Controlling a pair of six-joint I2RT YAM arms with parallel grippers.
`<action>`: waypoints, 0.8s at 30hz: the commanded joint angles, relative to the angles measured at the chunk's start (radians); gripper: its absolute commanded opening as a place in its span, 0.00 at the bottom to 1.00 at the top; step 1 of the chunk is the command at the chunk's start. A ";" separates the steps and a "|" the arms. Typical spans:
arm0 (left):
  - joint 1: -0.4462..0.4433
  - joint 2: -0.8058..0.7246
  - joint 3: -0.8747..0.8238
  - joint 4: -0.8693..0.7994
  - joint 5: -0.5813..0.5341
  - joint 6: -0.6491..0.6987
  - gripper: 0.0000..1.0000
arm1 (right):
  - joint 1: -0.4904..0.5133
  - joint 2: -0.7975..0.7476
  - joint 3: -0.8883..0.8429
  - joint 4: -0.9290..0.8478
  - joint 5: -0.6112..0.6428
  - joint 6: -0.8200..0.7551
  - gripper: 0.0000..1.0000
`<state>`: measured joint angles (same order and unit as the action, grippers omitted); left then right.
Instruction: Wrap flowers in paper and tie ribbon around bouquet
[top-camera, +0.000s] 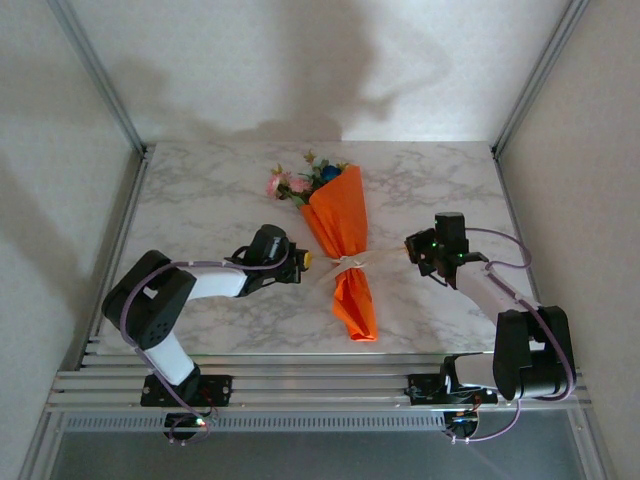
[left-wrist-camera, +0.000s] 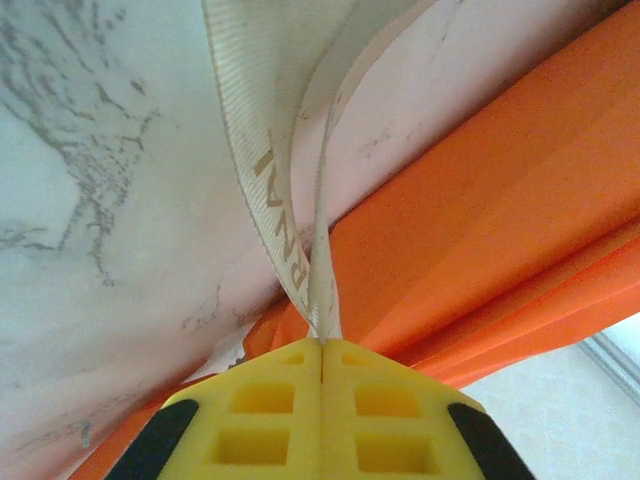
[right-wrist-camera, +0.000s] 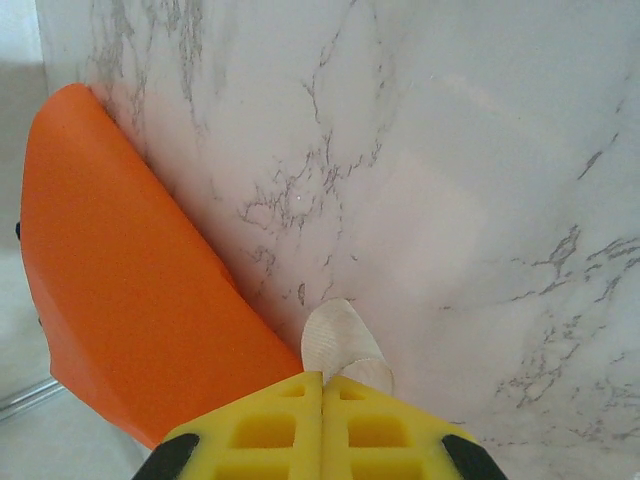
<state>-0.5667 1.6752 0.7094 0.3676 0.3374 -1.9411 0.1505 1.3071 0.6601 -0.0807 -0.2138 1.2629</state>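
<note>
The bouquet is laid in the middle of the table, blooms far, tail near. The ribbon is wound round its waist — one end is clamped in the closed left pincer just to its left, the other in the closed right pincer, farther off on the right.

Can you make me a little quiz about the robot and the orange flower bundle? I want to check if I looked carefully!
1. True or false: the left fingers are shut on the ribbon.
2. What colour is the paper around the flowers? A green, B orange, C purple.
3. Short answer: what are the right fingers pinching?

Key: 1 true. 2 B. 3 the ribbon; its cream end pokes out between them.
</note>
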 joint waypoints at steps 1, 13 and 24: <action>0.019 -0.038 -0.013 -0.050 0.003 0.031 0.00 | -0.014 -0.030 0.007 -0.040 -0.009 -0.029 0.00; 0.043 -0.066 -0.028 -0.085 0.011 0.066 0.00 | -0.066 -0.068 -0.008 -0.070 -0.031 -0.054 0.00; 0.056 -0.064 -0.013 -0.111 0.027 0.102 0.00 | -0.082 -0.078 -0.011 -0.077 -0.038 -0.060 0.00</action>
<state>-0.5262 1.6360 0.6971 0.2974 0.3691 -1.8645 0.0830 1.2507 0.6590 -0.1410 -0.2611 1.2182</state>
